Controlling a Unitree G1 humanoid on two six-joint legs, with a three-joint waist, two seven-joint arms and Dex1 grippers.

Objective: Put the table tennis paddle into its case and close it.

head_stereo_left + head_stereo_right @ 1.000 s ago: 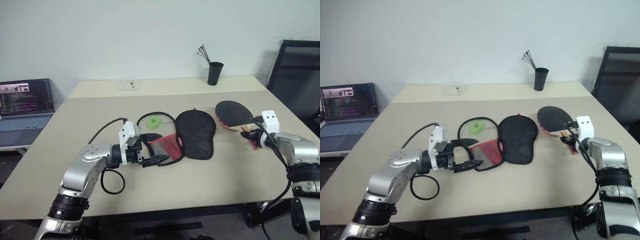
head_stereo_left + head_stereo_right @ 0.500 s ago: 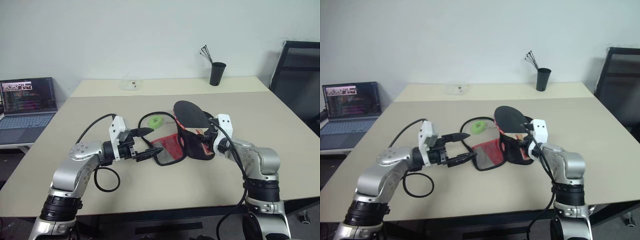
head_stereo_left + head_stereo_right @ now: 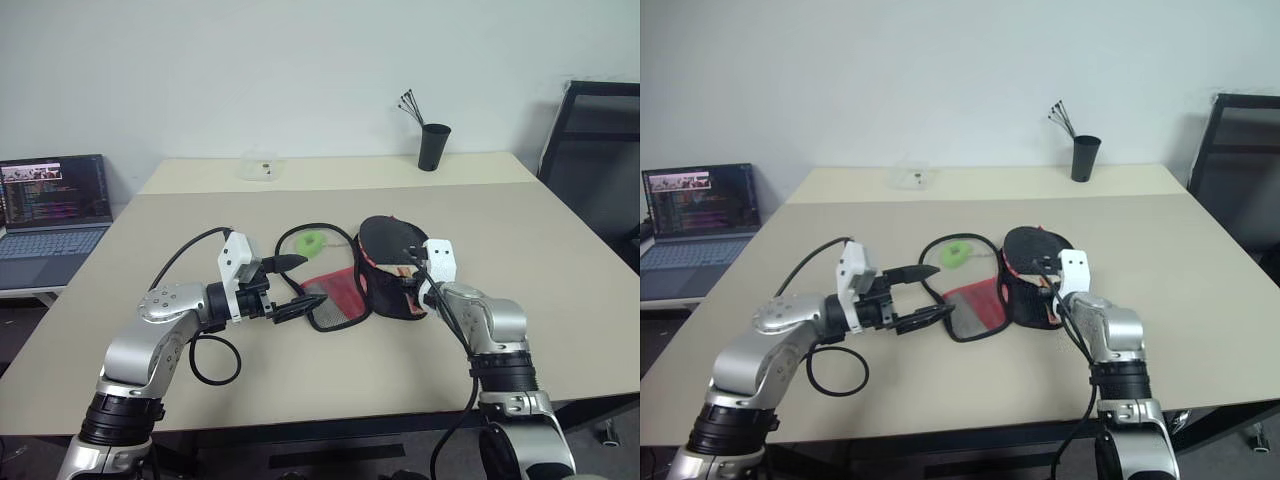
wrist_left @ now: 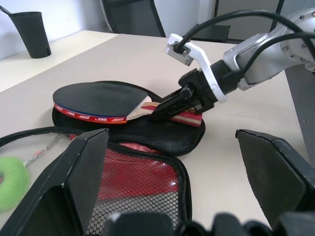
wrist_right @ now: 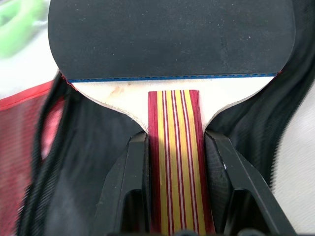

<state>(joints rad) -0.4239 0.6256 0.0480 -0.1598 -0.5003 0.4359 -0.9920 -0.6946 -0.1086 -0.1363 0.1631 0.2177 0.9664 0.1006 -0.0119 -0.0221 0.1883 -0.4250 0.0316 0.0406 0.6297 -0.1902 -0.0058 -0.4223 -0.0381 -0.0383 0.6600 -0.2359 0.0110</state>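
The round black-rubber table tennis paddle [image 4: 98, 98] with a red edge and striped wooden handle lies over the black half of the open black fabric case [image 4: 147, 135], on the beige table [image 3: 300, 380]. The right gripper [image 5: 174, 162] clamps the handle between its two black fingers [image 5: 128, 182]. The left gripper [image 3: 300, 285] has its fingers spread wide and holds nothing; it hovers well above the edge of the red mesh flap [image 4: 142, 182] of the case, not touching it. A green ring tag [image 3: 308, 242] lies within the rim of the case's open flap.
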